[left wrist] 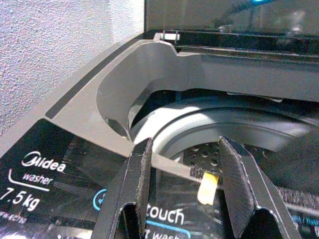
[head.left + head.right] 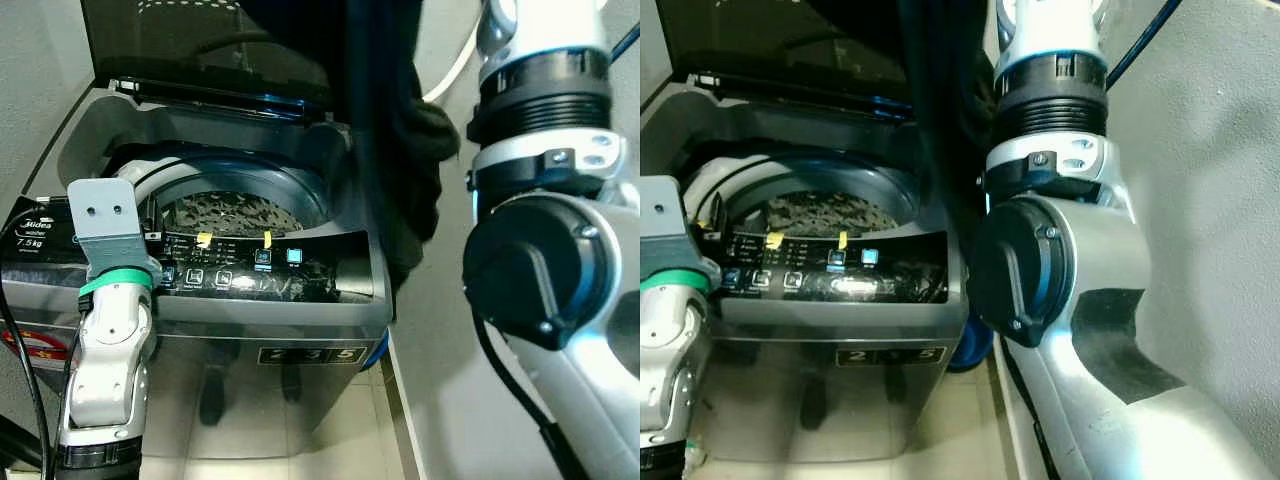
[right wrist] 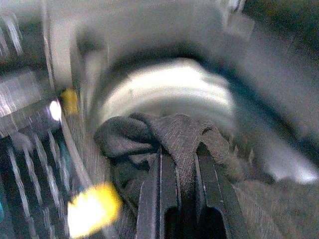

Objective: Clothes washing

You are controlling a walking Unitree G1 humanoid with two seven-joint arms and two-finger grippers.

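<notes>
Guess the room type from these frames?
Likely a home laundry corner. A dark grey top-loading Midea washing machine stands with its tinted lid raised against a plain wall, pale floor tiles beside it. The right gripper pinches a dark grey knitted garment over the drum.

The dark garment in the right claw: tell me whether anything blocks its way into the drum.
Nothing visible does. The washer's lid stands open, the drum mouth is uncovered, and the dark garment hangs pinched in the right claw above it.
</notes>
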